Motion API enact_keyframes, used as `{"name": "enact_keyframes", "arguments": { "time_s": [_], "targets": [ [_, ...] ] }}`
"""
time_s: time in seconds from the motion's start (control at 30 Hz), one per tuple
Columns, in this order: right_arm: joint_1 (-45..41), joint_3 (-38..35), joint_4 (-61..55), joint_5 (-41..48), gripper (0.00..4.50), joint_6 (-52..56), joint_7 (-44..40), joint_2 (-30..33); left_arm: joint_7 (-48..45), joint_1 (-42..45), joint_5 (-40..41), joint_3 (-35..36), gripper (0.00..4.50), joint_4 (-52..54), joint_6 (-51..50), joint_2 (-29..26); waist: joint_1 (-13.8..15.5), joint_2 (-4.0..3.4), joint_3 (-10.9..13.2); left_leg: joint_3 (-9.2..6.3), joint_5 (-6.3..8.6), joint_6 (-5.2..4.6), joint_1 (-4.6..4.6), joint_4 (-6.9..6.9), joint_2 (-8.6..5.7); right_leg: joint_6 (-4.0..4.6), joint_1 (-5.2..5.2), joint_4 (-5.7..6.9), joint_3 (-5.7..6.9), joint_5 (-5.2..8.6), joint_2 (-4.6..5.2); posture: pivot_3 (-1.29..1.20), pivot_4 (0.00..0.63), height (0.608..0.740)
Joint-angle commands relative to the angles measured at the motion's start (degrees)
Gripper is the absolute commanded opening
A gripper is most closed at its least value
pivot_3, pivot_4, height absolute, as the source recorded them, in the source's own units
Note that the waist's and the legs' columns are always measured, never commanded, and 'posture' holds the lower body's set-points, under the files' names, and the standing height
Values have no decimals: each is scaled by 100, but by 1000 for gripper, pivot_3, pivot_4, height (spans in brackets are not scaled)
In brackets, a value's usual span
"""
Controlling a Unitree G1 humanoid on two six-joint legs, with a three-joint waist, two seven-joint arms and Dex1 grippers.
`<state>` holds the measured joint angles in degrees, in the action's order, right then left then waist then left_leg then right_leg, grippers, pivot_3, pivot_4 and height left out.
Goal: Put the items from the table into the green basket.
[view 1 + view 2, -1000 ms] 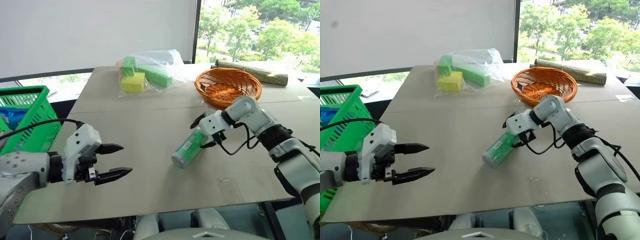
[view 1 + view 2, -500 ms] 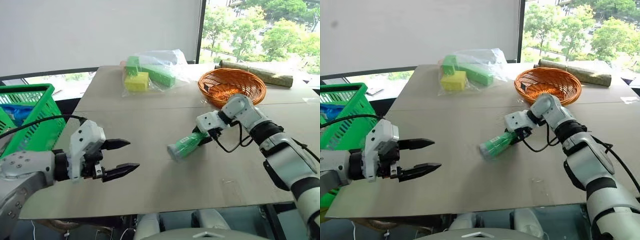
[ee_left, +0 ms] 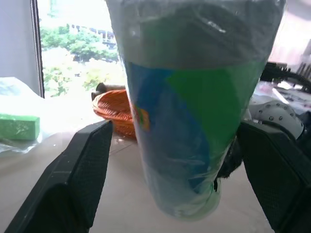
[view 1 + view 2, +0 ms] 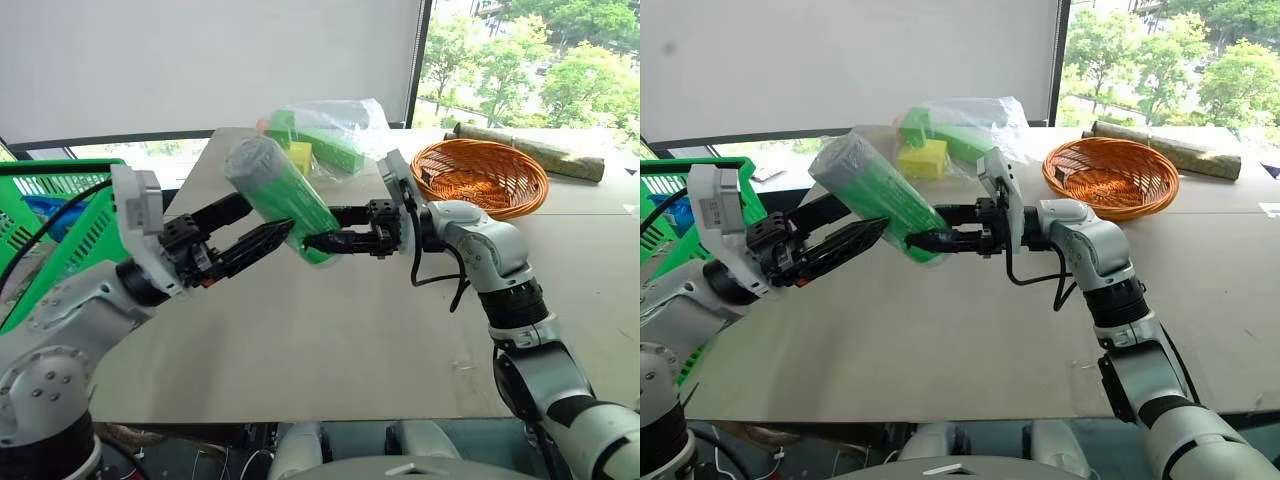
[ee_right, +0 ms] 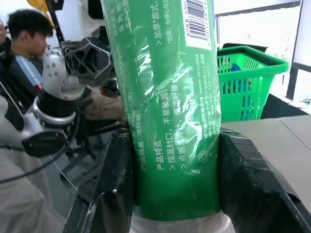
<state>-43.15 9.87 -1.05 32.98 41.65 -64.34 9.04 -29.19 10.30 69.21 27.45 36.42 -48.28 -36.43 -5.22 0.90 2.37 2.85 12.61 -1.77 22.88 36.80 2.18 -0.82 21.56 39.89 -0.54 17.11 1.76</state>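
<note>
Now the can (image 4: 283, 196) is gripped by the right gripper (image 4: 330, 240) above the table (image 4: 330, 330); the left gripper (image 4: 262, 228) is spread open around it, near the green basket (image 4: 55, 215).

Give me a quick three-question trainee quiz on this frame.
1. True or false: the can lies on the table.
2. Which gripper is shut on the can? A left, B right.
3. Fill in: the left gripper's fingers stand ____ on either side of the can.

Key: 1 false, it is held in the air. 2 B, the right gripper clamps its lower end. 3 open, not yet closed on it.
</note>
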Motion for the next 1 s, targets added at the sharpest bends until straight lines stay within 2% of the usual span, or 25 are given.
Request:
{"name": "enact_keyframes", "arguments": {
  "time_s": [0.03,0.17,0.27,0.33,0.37,0.43,0.47,0.53,0.63,0.67,0.7,0.77,0.83,1.0],
  "targets": [
    [-3,112,-542,346,1780,135,28,-114,360,302,151,-117,4110,-96,322,153,-24,0,0,0,0,-1,0,0,2,0,0,-1,-2,0,-5,-97,0,740],
    [52,202,-633,363,1780,129,21,-70,464,385,176,-216,4110,-227,391,156,-35,0,0,-1,0,-1,1,-3,5,0,1,-3,-9,1,-23,-97,0,740],
    [46,169,-622,390,1780,152,62,-72,402,363,143,-237,3259,-299,435,107,-38,0,1,-1,-1,-2,1,-3,7,0,3,-3,-13,1,-35,-110,0,740],
    [42,174,-633,439,1780,240,38,-15,359,374,158,-233,2488,-348,452,74,-39,0,1,0,-1,-2,1,-3,7,0,3,-3,-15,2,-59,-112,0,740],
    [40,169,-640,485,2757,313,25,8,347,385,149,-237,2158,-374,462,60,-39,0,1,0,-1,-2,1,-2,8,0,3,-4,-17,2,-64,-112,0,740],
    [55,159,-651,496,3480,337,49,40,382,415,-118,-298,2089,-459,513,-11,-40,1,1,1,-1,-2,1,-2,9,0,3,-4,-19,2,-64,-114,0,740],
    [62,153,-655,480,4182,302,78,55,440,434,-373,-355,2083,-531,558,-71,-40,1,1,0,-1,-2,1,-2,10,0,3,-5,-19,2,-66,-114,0,740],
    [69,57,-649,395,4500,128,238,49,748,550,-1155,-449,2082,-833,793,-200,-37,1,1,1,-1,-2,1,-2,10,0,4,-6,-19,2,-68,-98,0,740],
    [-35,-318,-692,588,4500,-4,228,143,1695,808,-2340,-355,2082,-1604,720,-690,-14,-2,4,-1,-1,-2,3,-1,7,0,4,-6,-17,2,-70,-85,0,740],
    [-90,-465,-703,672,4500,-32,293,128,1956,818,-2737,-406,2082,-1737,478,-1024,-47,-7,7,2,-1,-2,-4,-4,7,0,4,-4,-22,2,-73,-85,0,740],
    [-168,-626,-747,828,4500,14,348,141,2125,714,-3322,-612,2082,-1767,140,-1669,-105,7,14,2,-1,-2,-10,-6,9,0,6,-2,-32,2,-82,-82,0,740],
    [-307,-870,-882,1100,4500,63,395,220,2493,601,-3955,-440,2082,-1745,-426,-2414,-182,33,23,-17,-1,-2,1,-19,18,3,27,-6,-44,0,-94,-68,0,740],
    [-387,-932,-930,1035,4500,-132,474,284,2690,526,-4071,133,2082,-1716,-847,-2508,-143,35,24,-20,0,2,8,-32,31,6,38,-8,-33,1,-79,-57,0,740],
    [-530,-575,-670,-67,4500,-1172,469,749,2281,-1097,-5686,1128,2082,-2374,-586,-3292,-122,35,21,-4,5,16,86,-38,20,8,125,-9,-45,1,-51,-45,0,740]
  ]
}}
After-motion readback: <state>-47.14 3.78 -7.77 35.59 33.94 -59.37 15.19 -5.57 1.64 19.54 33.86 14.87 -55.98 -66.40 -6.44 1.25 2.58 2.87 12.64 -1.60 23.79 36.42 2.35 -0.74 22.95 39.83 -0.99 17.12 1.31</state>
